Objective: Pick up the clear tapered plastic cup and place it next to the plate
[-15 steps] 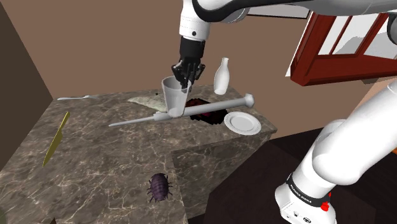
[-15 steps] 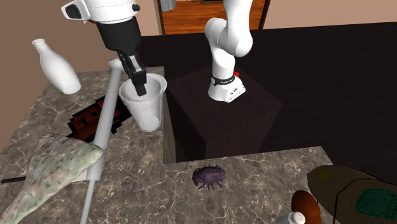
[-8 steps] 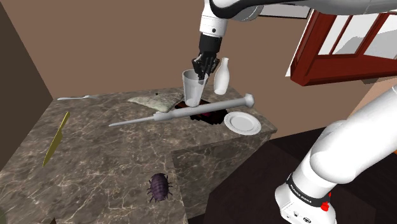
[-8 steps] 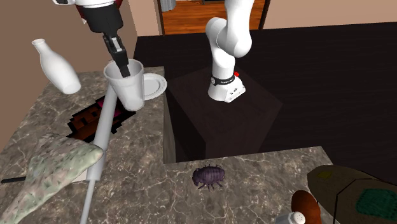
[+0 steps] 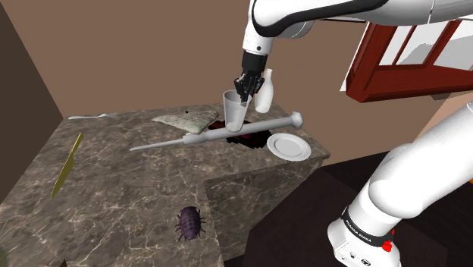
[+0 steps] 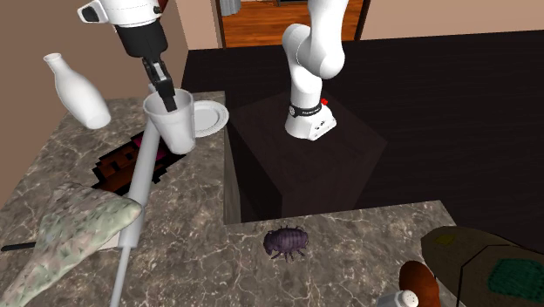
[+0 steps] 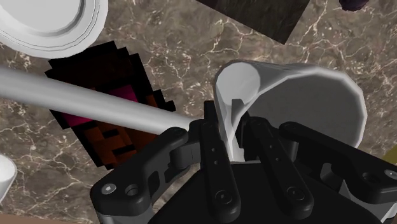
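The black gripper [image 5: 242, 85] [image 6: 161, 85] [image 7: 232, 127] points down with its two fingers nearly closed, pinching the rim wall of the pale translucent cup [image 5: 234, 112] [image 6: 173, 122] [image 7: 299, 95] between them, one finger inside the mouth and one outside; the cup hangs upright from that grip above the marble counter [image 5: 129, 197], over the long white rod [image 5: 220, 133] [image 6: 139, 201] [image 7: 76, 102] and the dark red blocky patch [image 5: 246, 136] [image 6: 118, 166] [image 7: 108, 127] that the rod crosses; in the shoulder view the white bottle [image 5: 263, 91] [image 6: 78, 92] stands just to the cup's right and farther back; the white plate [image 5: 288, 146] [image 6: 209, 116] [image 7: 51, 22] lies flat near the counter's right corner in that view, to the right of the cup and nearer, apart from it; a crumpled mottled cloth [image 5: 186, 117] [image 6: 70, 227] lies left of the cup in the shoulder view, at the rod's far side; a yellow-green strip [image 5: 67, 167] sits well off to the left; a purple bug [image 5: 189, 221] [image 6: 286, 242] rests on the near part of the counter, well apart from the rest
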